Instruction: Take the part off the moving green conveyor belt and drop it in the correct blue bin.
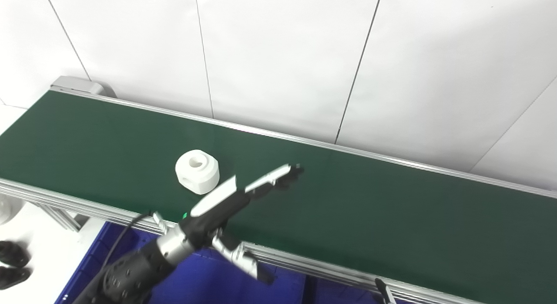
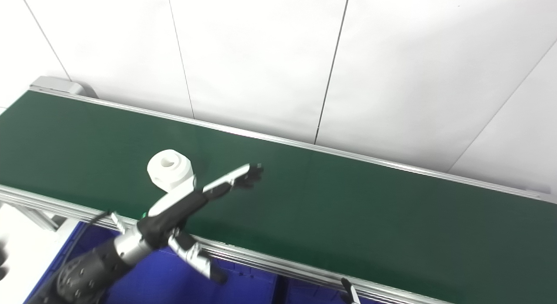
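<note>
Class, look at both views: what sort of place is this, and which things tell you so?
Probably a factory-style sorting station: a long green conveyor belt with aluminium rails, a white round plastic part riding it, and blue plastic bins below.

A: What is cut off or hidden?
B: The belt [image 1: 370, 199] is cut at both side edges. The bin [image 1: 200, 282] is largely covered by the belt frame and the left arm, and cut at the bottom.

A: And the right robot hand [image 1: 385, 292]?
B: Only a dark tip is seen at the bottom edge; its pose cannot be judged.
</note>
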